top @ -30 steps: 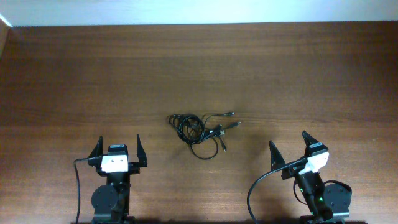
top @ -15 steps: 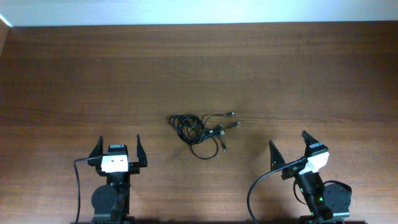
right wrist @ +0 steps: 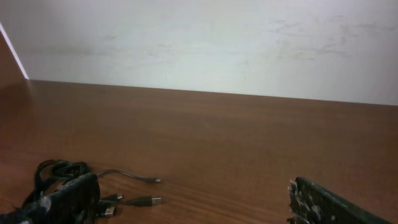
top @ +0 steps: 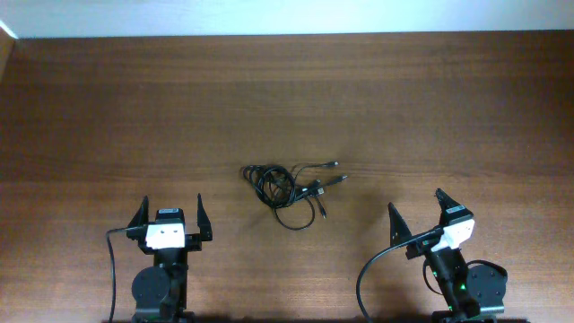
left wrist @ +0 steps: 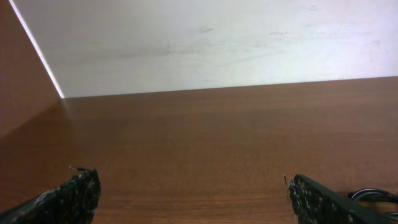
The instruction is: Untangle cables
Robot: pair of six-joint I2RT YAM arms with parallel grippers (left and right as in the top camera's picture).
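Lying knotted together, cables (top: 272, 184) overlap indistinguishably; left wrist view crops them.

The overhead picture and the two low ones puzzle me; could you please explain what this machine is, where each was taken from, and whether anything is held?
This is a robot with two arms at a wooden table. The overhead picture looks straight down: the left hand and the right hand are at the bottom, both open and empty. Between them, farther out, lies a small tangle of thin black cables with plug ends; neither hand touches it. The other two pictures come from a camera on each wrist, looking forward past that hand's dark fingers toward a pale wall. The right wrist view shows the tangle at its lower left; the left wrist view catches only a bit at its lower right.
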